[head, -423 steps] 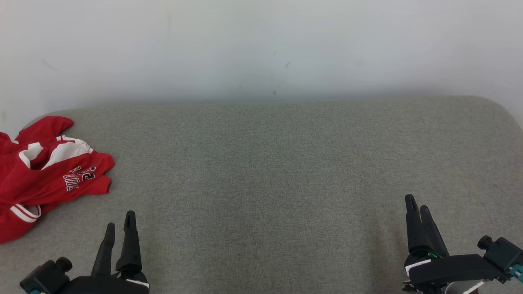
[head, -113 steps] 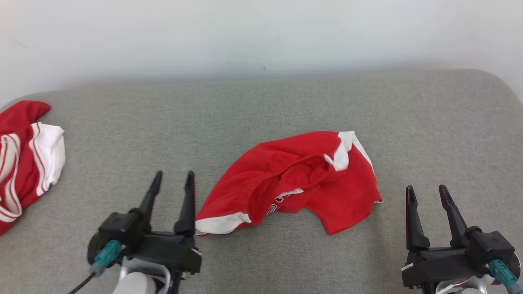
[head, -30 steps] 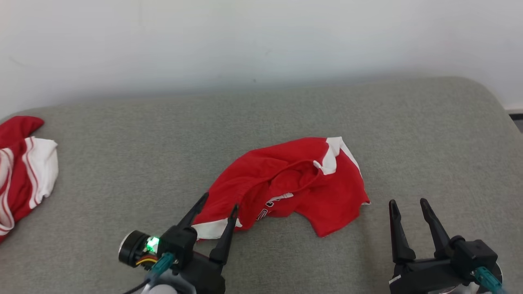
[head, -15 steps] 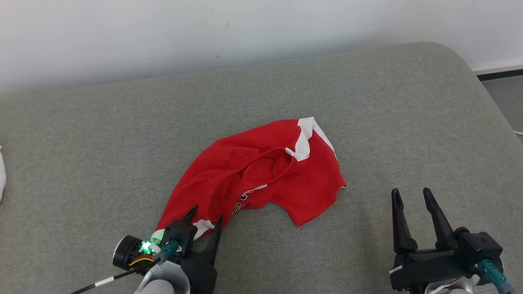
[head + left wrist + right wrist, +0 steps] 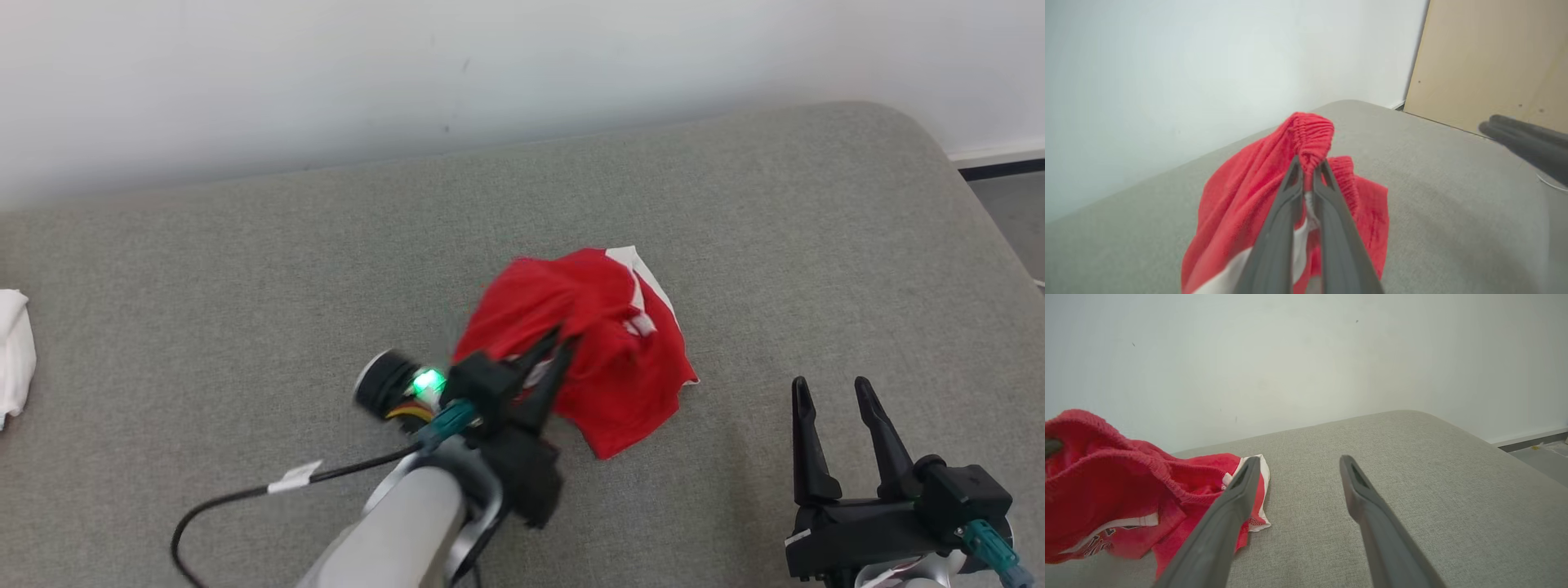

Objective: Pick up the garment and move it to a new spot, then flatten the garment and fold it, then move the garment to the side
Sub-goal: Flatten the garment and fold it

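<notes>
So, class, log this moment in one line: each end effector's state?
left end effector: shut on waistband of red garment | right end effector: open, empty | stage: garment partly raised

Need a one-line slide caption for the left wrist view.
Left pincer shut on the garment at its elastic hem, red cloth draping onto the cushion.

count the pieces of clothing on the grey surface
2. The red garment is near the head view's middle, its elastic edge pinched by the left gripper. A white cloth shows at that view's left edge, cut off, so more may be hidden.
</notes>
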{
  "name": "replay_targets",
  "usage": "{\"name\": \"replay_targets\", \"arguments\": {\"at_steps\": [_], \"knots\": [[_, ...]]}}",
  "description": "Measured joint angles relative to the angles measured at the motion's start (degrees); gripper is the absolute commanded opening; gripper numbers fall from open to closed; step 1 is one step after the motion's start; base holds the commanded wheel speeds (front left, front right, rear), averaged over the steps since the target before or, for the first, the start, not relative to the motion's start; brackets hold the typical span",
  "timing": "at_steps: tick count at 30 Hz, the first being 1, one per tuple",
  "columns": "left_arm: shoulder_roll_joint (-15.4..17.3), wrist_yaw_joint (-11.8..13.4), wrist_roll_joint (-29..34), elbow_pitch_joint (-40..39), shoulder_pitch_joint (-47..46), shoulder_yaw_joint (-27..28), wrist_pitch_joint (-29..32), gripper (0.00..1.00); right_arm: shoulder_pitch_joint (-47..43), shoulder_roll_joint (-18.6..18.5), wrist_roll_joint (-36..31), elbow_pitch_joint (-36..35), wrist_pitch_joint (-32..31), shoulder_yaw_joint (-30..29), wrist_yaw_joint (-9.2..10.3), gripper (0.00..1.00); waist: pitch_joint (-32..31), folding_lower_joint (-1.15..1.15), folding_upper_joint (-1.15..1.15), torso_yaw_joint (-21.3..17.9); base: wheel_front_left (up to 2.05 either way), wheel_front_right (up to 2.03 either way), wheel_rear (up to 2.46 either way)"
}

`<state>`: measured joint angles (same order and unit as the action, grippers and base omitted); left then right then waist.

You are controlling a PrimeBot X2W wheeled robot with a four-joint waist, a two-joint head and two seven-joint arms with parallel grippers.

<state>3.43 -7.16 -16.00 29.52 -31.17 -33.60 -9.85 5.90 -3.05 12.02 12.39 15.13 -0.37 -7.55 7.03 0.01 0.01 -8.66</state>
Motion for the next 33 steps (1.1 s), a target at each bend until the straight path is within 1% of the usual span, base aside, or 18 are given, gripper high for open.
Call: {"name": "replay_targets", "arguments": {"at_steps": [2,5,8,11,13,16,18,22,23,26,29,33], "knots": [[-0.38,-0.29,-2.23,-2.99,-2.85,-3.67,0.97,0.00,0.04,0.00,-0.01,0.03,0.00,-0.14,0.00,1.00,-0.34,0.00,0.00,0.21,0.00,0.00,0.00],[-0.45,-0.34,-8.83,-8.20,-7.66,-9.35,1.94,0.00,0.28,0.04,-0.03,0.09,0.00,-0.03,0.00,1.00,-0.60,0.00,0.00,0.04,0.00,0.00,0.00],[-0.55,-0.04,-13.48,-10.92,-13.69,-13.16,2.65,0.00,0.88,0.05,-0.03,0.26,0.00,0.03,0.00,1.00,-0.59,0.00,0.00,-0.77,0.00,0.00,0.00],[-0.54,1.90,-18.80,-11.85,-18.65,-15.58,2.34,0.00,1.09,0.09,-0.02,0.34,0.00,-0.20,0.00,1.00,-0.47,0.00,0.00,-1.84,0.00,0.00,0.00],[-0.57,3.67,-21.82,-11.39,-21.50,-16.62,1.77,0.00,1.02,0.08,-0.02,0.33,0.00,-0.74,0.00,1.00,-0.30,0.00,0.00,-2.48,0.00,0.00,0.00],[-0.69,6.05,-23.98,-8.64,-24.19,-17.49,0.32,0.00,0.82,0.09,-0.02,0.22,0.00,-1.62,0.00,1.00,0.19,0.00,0.00,-2.93,0.00,0.00,0.00],[-0.67,6.79,-25.29,-5.54,-24.12,-17.63,-0.57,0.00,0.75,0.09,-0.03,-0.14,0.00,-2.43,0.00,1.00,0.52,0.00,0.00,-2.84,0.00,0.00,0.00],[-0.02,7.71,-26.74,1.51,-22.14,-15.46,-2.83,0.00,0.04,0.09,-0.54,-0.44,0.00,-3.66,0.00,1.00,0.80,0.00,0.00,-1.73,0.00,0.00,0.00],[1.33,7.76,-27.39,4.54,-19.95,-13.85,-3.83,0.00,0.09,0.09,-0.68,-0.64,0.00,-3.68,0.00,1.00,0.89,0.00,0.00,-1.00,0.00,0.00,0.00],[4.36,8.44,-29.02,7.93,-15.40,-10.60,-4.70,0.00,0.13,0.10,-1.02,-0.63,0.00,-3.48,0.00,1.00,0.97,0.00,0.00,0.18,0.00,0.00,0.00],[7.39,8.89,-30.07,9.56,-10.61,-6.62,-5.02,0.00,0.13,0.02,-1.08,-0.63,0.00,-3.50,0.00,1.00,0.98,0.00,0.00,1.42,0.00,0.00,0.00],[9.57,9.26,-30.38,7.43,-3.24,0.89,-5.20,0.00,-0.01,-0.16,-1.21,-0.59,0.00,-3.59,0.00,1.00,0.90,-0.01,0.00,3.16,0.00,0.00,0.00]]}}
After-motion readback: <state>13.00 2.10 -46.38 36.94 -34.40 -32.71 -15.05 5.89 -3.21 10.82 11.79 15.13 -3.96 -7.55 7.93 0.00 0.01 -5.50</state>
